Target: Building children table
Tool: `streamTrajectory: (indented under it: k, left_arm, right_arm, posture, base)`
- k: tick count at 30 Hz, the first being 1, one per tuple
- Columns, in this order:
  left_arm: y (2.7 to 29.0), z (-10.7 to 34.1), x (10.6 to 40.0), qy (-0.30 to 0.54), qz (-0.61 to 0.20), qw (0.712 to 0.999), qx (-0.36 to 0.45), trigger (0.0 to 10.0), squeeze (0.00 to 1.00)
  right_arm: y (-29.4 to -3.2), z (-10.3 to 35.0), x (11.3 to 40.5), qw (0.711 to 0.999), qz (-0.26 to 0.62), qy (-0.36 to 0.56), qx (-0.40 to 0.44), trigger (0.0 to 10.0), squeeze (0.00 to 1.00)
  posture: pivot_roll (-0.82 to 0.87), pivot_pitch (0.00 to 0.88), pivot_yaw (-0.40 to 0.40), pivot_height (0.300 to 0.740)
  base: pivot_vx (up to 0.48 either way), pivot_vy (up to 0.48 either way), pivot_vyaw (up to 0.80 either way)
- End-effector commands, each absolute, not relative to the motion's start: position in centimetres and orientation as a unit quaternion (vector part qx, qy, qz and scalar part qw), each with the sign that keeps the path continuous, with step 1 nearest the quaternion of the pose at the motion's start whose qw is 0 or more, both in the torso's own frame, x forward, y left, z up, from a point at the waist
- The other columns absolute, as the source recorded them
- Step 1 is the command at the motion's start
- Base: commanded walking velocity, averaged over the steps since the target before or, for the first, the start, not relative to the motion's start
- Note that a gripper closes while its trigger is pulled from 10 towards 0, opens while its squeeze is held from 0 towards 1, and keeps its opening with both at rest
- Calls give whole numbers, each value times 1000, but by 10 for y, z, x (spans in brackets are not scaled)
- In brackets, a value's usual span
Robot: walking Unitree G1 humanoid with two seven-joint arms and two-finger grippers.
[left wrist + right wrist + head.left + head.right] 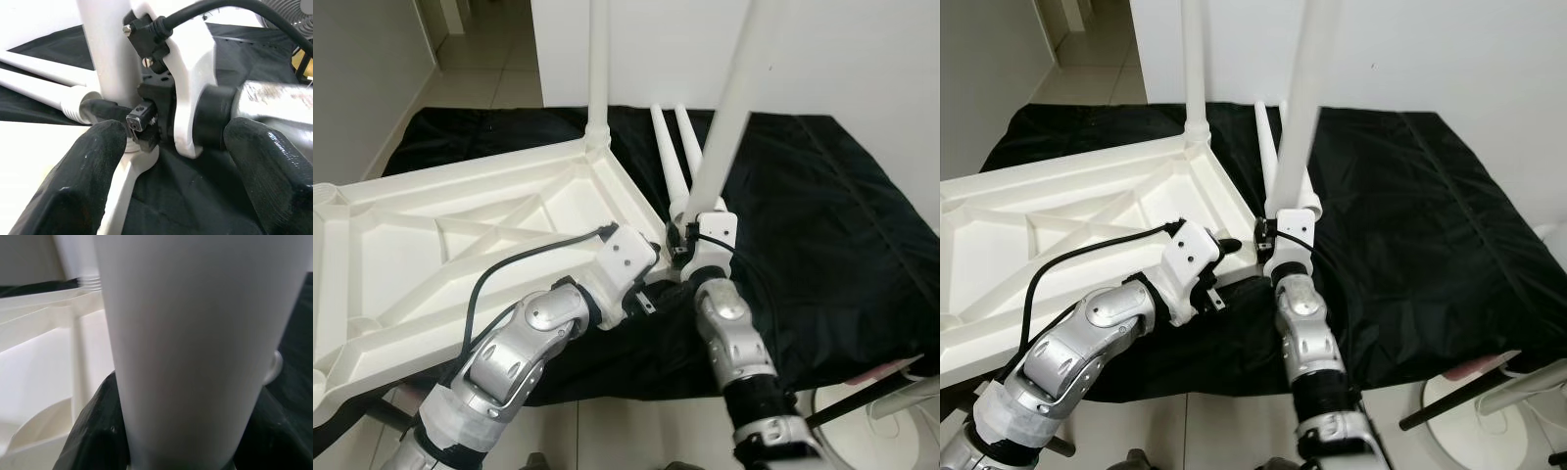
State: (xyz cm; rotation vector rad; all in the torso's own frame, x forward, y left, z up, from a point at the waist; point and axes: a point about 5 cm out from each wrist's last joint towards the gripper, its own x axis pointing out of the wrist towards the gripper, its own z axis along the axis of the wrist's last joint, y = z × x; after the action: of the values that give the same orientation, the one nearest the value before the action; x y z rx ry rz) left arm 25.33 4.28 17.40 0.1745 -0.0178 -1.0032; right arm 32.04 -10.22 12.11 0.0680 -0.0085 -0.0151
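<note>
The white table top (pixel 431 245) lies upside down on a black cloth (pixel 822 225). One white leg (pixel 598 69) stands upright in its far corner. At the near right corner a second leg (pixel 729 98) rises tilted slightly to the right, with my right gripper (pixel 691 217) shut around its lower end. The right wrist view shows that leg (pixel 186 333) between the black fingers (pixel 90 431). My left gripper (pixel 1226 257) is open beside the same corner, its fingers (pixel 83 176) spread wide, facing the right wrist and touching nothing. Two loose legs (pixel 670 157) lie on the cloth behind.
A white fan base (pixel 862 431) and black rod (pixel 862 397) stand on the tiled floor at the lower right. A white wall (pixel 862 59) rises behind the cloth. A hallway (pixel 480 49) opens at the upper left.
</note>
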Motion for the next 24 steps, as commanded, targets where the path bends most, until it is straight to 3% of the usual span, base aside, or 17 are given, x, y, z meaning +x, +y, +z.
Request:
streamTrajectory:
  k: [1,3,13,14,23,24]
  left_arm:
    - [43,175,250,-4,-501,862,82,10000,0]
    - [42,173,250,-1,-502,861,79,10000,0]
    - [41,175,251,-3,-502,861,78,10000,0]
    - [41,175,252,-4,-501,862,78,10000,0]
    - [42,177,252,-6,-494,866,77,10000,0]
    - [43,177,252,-6,-493,866,77,10000,0]
  right_arm:
    - [-102,104,314,999,-14,37,36,10000,0]
    - [-93,115,315,999,27,1,40,10000,0]
    - [-96,123,313,999,30,-17,33,10000,0]
    - [-100,125,314,999,32,-24,34,10000,1000]
    - [-118,133,311,995,86,-42,32,10000,1000]
    - [-124,132,313,991,122,-42,18,10000,0]
  posture:
    - [-57,0,-2,740]
    - [-57,0,-2,740]
    - [-63,0,1,740]
    - [-59,0,-1,740]
    - [-52,0,-5,740]
    - [-52,0,-4,740]
  base:
    - [0,0,0]
    - [0,0,0]
    - [0,0,0]
    - [0,0,0]
    - [0,0,0]
    - [0,0,0]
